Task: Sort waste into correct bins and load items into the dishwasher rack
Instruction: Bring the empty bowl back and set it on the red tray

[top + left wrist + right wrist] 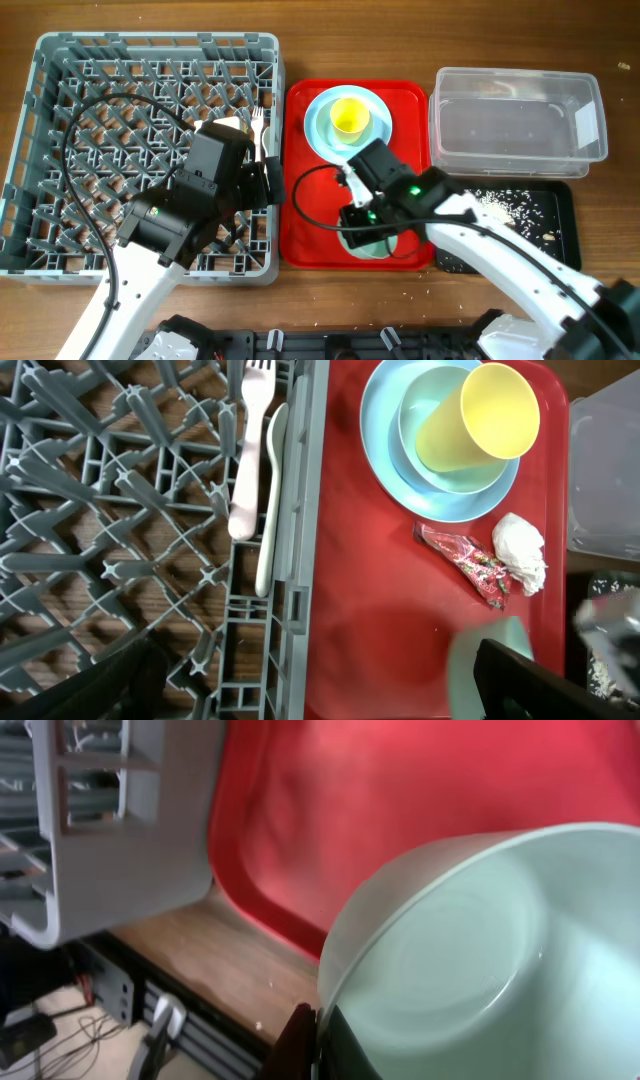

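The mint-green bowl (480,950) hangs tilted, its rim pinched in the right jaws, over the red tray's (330,810) front edge. The left jaws stand spread wide over the dishwasher rack's (300,590) edge, white fork (250,450) and spoon (272,510) just ahead of them.

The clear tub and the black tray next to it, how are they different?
The clear tub is see-through; the black tray is opaque. The tub has tall walls, while the tray is shallow. The tub also looks bigger than the tray. Pale crumbs lie scattered in the tray, while nothing shows in the tub. Both are rectangular and sit beside the red tray.
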### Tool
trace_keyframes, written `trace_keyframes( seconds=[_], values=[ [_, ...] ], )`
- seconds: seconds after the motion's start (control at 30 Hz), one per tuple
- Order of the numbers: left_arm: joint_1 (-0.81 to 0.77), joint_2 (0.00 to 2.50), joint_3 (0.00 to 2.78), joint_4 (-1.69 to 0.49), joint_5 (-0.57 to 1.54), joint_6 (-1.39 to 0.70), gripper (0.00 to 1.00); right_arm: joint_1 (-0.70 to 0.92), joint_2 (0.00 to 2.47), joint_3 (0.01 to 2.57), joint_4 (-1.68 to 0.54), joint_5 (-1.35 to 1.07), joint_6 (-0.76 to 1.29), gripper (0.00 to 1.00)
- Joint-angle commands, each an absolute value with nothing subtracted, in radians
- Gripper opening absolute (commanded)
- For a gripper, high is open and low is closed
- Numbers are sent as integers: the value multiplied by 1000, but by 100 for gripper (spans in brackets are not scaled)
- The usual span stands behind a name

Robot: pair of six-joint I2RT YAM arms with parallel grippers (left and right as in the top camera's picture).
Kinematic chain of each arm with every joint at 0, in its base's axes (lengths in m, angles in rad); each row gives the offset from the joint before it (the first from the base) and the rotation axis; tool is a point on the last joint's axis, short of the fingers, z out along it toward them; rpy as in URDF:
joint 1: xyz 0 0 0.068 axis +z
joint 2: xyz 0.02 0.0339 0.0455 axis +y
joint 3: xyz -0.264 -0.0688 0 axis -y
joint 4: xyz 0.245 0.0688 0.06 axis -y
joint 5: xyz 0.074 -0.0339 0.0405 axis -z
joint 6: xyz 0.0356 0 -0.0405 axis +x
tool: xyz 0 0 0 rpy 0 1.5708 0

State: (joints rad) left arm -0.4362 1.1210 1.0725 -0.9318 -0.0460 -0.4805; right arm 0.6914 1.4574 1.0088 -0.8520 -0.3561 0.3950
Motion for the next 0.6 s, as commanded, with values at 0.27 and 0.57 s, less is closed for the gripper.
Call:
trace_keyframes(
  seconds=[0.27, 0.57],
  values=[
    [-435, 1122, 1076, -929, -42, -483, 100, 743, 1580, 1019, -744, -334, 422, 5],
    [-435, 1122, 1076, -930, -41, -483, 100, 743, 1580, 1019, -697, -372, 448, 18]
  ],
)
